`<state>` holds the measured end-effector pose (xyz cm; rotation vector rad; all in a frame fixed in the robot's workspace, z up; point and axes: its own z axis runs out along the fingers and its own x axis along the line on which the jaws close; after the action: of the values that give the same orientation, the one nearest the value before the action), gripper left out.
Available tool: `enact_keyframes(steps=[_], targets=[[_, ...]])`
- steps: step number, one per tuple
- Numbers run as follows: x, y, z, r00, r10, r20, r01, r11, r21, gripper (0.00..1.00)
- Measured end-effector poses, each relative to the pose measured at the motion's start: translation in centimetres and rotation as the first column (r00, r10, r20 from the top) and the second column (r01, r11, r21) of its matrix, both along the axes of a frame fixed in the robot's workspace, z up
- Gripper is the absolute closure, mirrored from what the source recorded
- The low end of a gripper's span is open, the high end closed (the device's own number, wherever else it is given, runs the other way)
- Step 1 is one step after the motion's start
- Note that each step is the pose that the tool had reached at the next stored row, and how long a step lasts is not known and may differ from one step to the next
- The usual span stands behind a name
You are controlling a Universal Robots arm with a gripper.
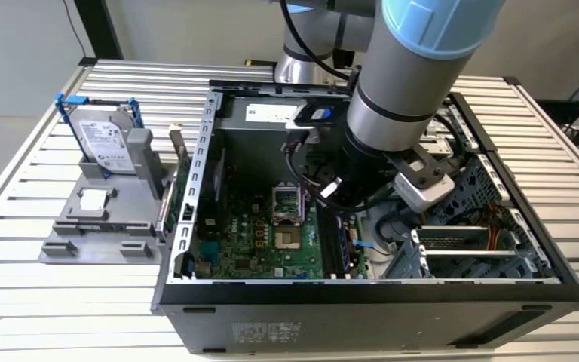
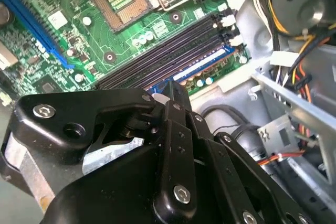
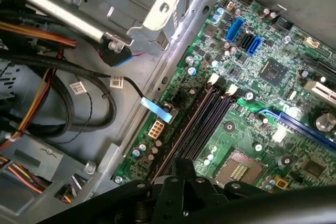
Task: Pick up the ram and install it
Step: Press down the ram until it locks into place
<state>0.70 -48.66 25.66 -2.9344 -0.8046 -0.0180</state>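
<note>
We see our matte black gripper [image 2: 170,95] clenched on the ram [image 2: 195,66], a thin dark stick sitting in the long ribbed motherboard slots [image 3: 202,124] just beneath the fingertips.

Thin dark ram [image 3: 178,137], edge-on along slots [image 3: 212,121]

From where I stand the arm [image 1: 410,83] covers the middle of the open case [image 1: 370,290]. The tool's [image 2: 176,95] tips are lost against the slots [image 2: 173,51]; its grip can't be judged.
</note>
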Motion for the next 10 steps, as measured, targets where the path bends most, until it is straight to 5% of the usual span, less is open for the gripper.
enact_keyframes(steps=[5, 10], targets=[[0.0, 0.0, 0.0, 0.9959, 0.091, 0.0, -0.091, 0.9959, 0.0, 1.0], [0.0, 0.0, 0.0, 0.9837, 0.18, 0.0, -0.18, 0.9837, 0.0001, 1.0]])
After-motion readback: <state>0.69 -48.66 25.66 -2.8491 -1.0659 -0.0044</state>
